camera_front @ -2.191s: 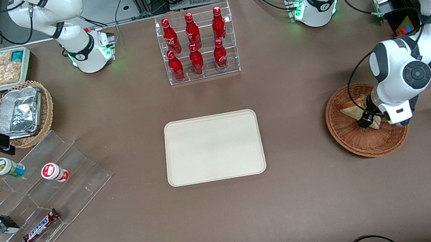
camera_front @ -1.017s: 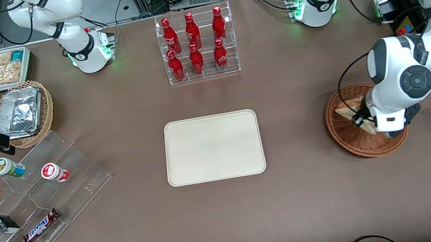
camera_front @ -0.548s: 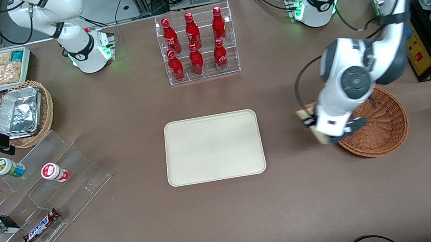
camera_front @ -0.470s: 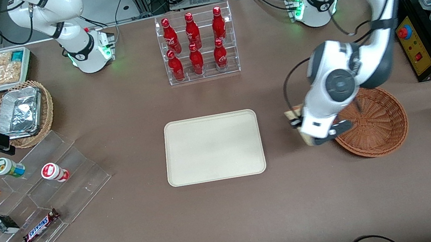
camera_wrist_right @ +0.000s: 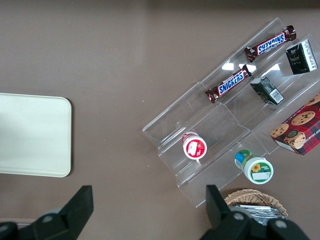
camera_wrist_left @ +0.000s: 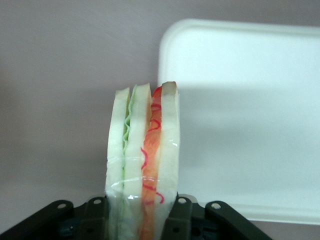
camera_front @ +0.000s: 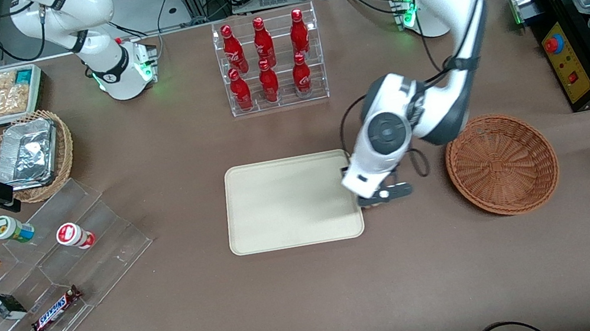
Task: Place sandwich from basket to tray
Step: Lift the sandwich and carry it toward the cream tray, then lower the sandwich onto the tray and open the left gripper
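Nearest the front camera, the brown counter (camera_front: pixel 318 305) carries the cream tray (camera_front: pixel 277 204) at its centre. The tray surface is bare.

The gripper (camera_wrist_left: pixel 141 220) hangs over the tray edge that faces the working arm's end of the counter, above the tray rim and the strip of counter beside it. Its fingers (camera_wrist_left: pixel 96 212) are clenched on the sandwich (camera_wrist_left: pixel 144 170), one on each bread face. The sandwich stands on edge between them, green filling against one slice and red against the other. In the front view the wrist covers the sandwich.

The basket (camera_front: pixel 501 164) sits on the counter toward the working arm's end, well apart from the tray, with nothing in it.

Farther from the front camera than the tray stands a clear rack of red bottles (camera_front: pixel 269 62).
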